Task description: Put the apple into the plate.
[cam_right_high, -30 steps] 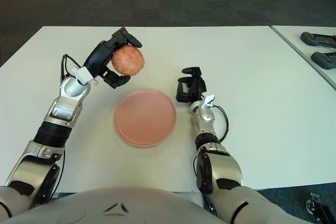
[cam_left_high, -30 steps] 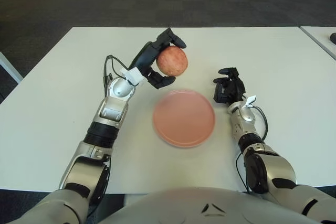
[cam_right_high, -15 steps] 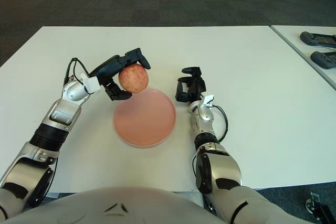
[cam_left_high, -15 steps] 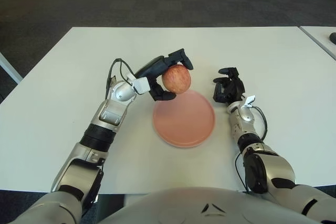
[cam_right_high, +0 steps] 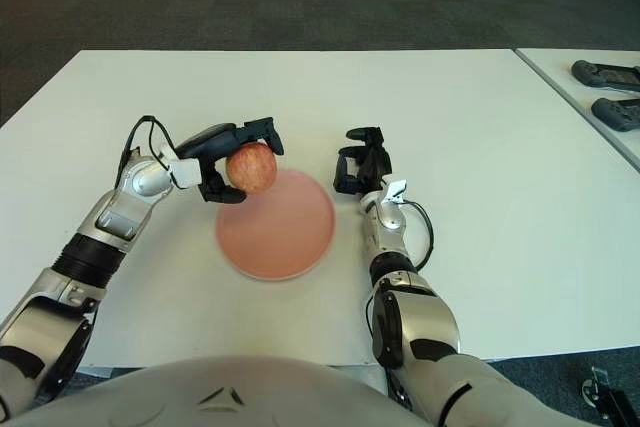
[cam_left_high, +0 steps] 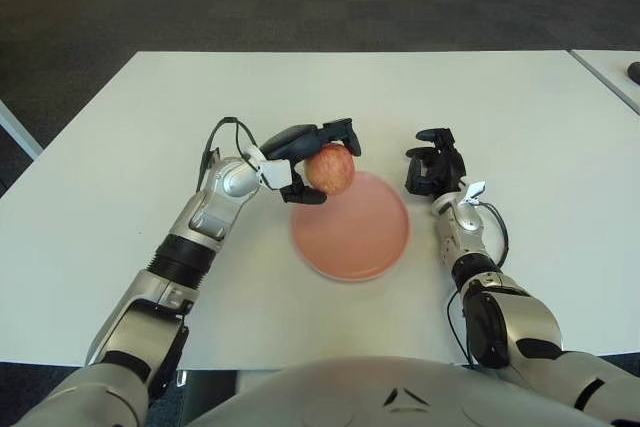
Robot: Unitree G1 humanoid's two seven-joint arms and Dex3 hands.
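Apple (cam_left_high: pixel 329 169), held in the left hand (cam_left_high: pixel 305 159), over the far-left rim of the plate (cam_left_high: pixel 365 242). Whether touching the rim or hanging just above: impossible to tell from either eye view. Fingers (cam_left_high: pixel 342 130) curled over the top and far side, thumb tucked beneath on the near side. A firm-looking grip, though mostly from the left, with the right flank of the fruit bare.

Risks, as a judgement only. Released here, right at the rim: likely to strike the raised edge and roll back off to the left onto the table (cam_left_high: pixel 130 197), or to tip the light plate. Round shape, hard smooth skin, so easy rolling after any drop from height. Fingers opened unevenly: a sideways flick toward the right hand. Better carried further right and near, over the middle of the plate, and lowered before letting go.

Look of the fruit: round, red-orange blushed with paler yellow patches, matte sheen, no stem visible.

Plate: flat, salmon-pink, round, bare, near the middle of the white table.

Right hand (cam_left_high: pixel 432 168): idle, just right of the plate's far-right edge, fingers curled in, holding nothing.
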